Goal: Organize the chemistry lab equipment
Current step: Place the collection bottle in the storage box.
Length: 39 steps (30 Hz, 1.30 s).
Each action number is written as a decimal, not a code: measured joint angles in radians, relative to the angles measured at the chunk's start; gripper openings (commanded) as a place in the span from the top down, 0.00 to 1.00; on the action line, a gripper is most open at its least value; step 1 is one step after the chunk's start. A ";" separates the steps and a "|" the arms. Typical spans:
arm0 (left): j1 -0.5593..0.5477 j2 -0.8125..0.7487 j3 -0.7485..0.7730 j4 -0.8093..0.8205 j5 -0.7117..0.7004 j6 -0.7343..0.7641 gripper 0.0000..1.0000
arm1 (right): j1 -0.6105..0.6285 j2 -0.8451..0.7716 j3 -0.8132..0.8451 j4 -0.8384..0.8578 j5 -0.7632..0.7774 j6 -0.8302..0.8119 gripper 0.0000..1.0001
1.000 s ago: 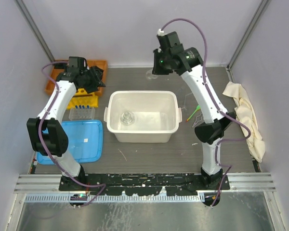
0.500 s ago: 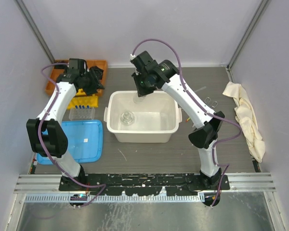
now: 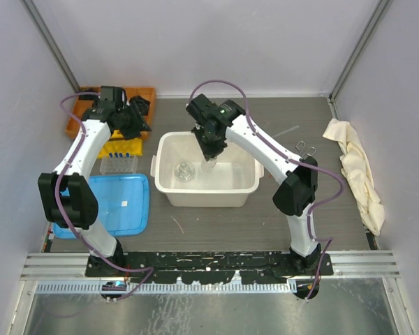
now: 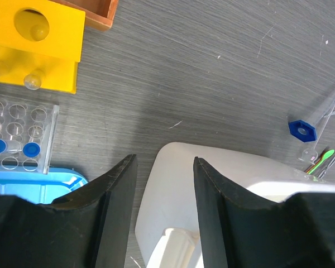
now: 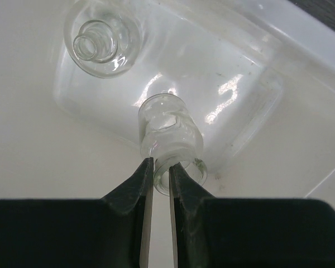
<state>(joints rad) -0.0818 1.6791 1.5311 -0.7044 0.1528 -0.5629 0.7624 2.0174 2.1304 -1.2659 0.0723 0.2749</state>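
Inside the smooth white plastic tub (image 5: 301, 39), the right wrist view showed the right claw (image 5: 161, 164) clenched on the flared lip of a small clear glass flask (image 5: 170, 131), whose rounded body pointed away from the fingers. A second glass flask (image 5: 99, 47) stood mouth-up beyond it, apart. The left wrist view showed a hexagonal blue collar on a clear cylinder, a green plastic spoon (image 4: 322, 159) and the yellow holed rack (image 4: 44, 39) on the grained grey table (image 4: 212, 84). The left claw (image 4: 163, 162) hung released, grasping nothing, over the tub's rounded corner.
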 measured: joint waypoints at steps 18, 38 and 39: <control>0.000 -0.030 -0.015 -0.014 -0.018 0.006 0.54 | 0.041 0.079 -0.051 0.087 0.013 -0.011 0.99; 0.000 -0.069 -0.049 -0.033 -0.034 0.011 0.54 | 0.043 0.246 0.110 0.007 0.192 -0.029 0.99; 0.000 -0.069 -0.049 -0.034 -0.034 0.011 0.54 | 0.043 0.246 0.109 0.007 0.194 -0.029 0.99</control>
<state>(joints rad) -0.0818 1.6104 1.4822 -0.7383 0.1192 -0.5522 0.8059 2.2639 2.2395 -1.2591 0.2665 0.2459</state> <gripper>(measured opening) 0.462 0.204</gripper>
